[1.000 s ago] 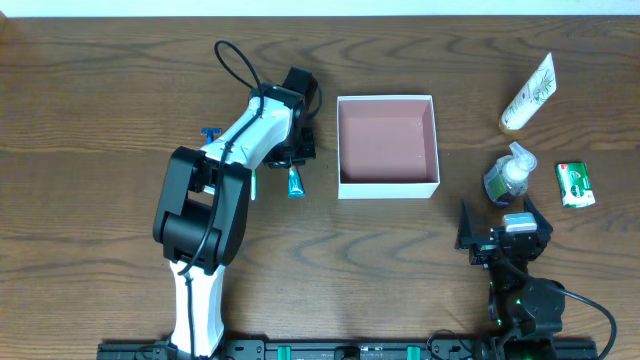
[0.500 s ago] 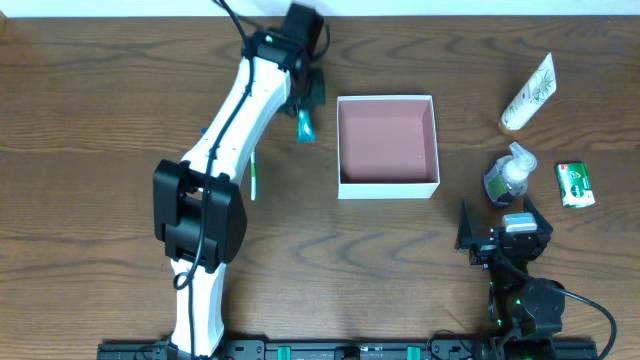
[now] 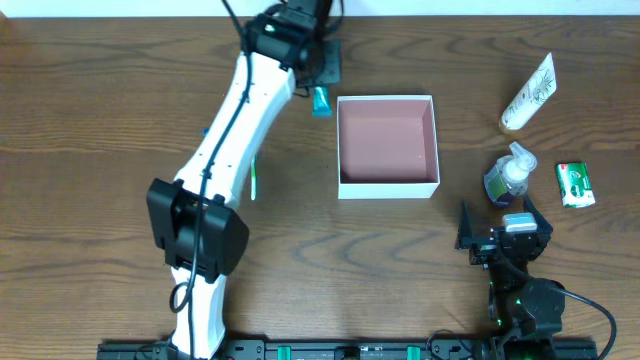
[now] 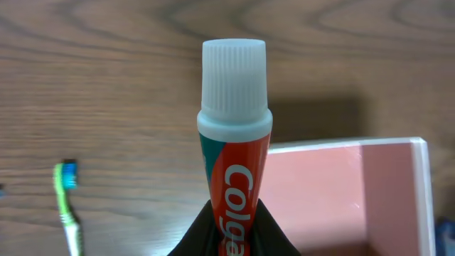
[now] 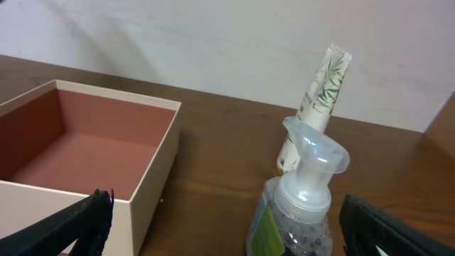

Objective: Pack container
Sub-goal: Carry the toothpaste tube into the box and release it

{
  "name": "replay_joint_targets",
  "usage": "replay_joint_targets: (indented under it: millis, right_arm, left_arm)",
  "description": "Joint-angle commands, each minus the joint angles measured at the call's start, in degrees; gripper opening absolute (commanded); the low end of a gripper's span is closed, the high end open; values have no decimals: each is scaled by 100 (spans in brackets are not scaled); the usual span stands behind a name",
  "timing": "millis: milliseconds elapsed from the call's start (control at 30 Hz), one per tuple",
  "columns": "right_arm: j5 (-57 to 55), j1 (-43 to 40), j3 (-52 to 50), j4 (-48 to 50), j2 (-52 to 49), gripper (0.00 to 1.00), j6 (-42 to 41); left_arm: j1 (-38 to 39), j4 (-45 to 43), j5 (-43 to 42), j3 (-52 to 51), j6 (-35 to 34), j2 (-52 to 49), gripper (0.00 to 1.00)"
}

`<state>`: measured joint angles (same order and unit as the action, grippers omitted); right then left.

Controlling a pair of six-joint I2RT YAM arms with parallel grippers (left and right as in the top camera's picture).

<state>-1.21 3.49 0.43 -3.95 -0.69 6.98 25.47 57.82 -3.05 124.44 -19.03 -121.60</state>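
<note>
Wooden table (image 3: 90,120) bears the container (image 3: 388,187), toothbrush (image 3: 253,178), pump bottle (image 3: 508,178), lotion tube (image 3: 529,93), green packet (image 3: 575,184).

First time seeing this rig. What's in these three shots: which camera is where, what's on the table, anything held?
The machine is a left arm and a right arm at a wooden table, each with a two-finger gripper. The wide picture looks straight down from above; the other two come from cameras on the wrists. The left gripper is shut on a toothpaste tube beside the container, a shallow white box, pink inside, empty. The right gripper is open, holding nothing. Also lying there: a green toothbrush, a white tube, a pump bottle and a green packet.
</note>
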Motion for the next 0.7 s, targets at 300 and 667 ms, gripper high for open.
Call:
replay_joint_targets:
  millis: [300,667]
  right_arm:
    - [17,-57,-11,-20,37,99,81]
    - [17,-57,-13,-20,37,99,81]
  left_arm:
    - [575,129,96,46,-273,15,13]
    - [774,208,94,-48,-957,-267,14]
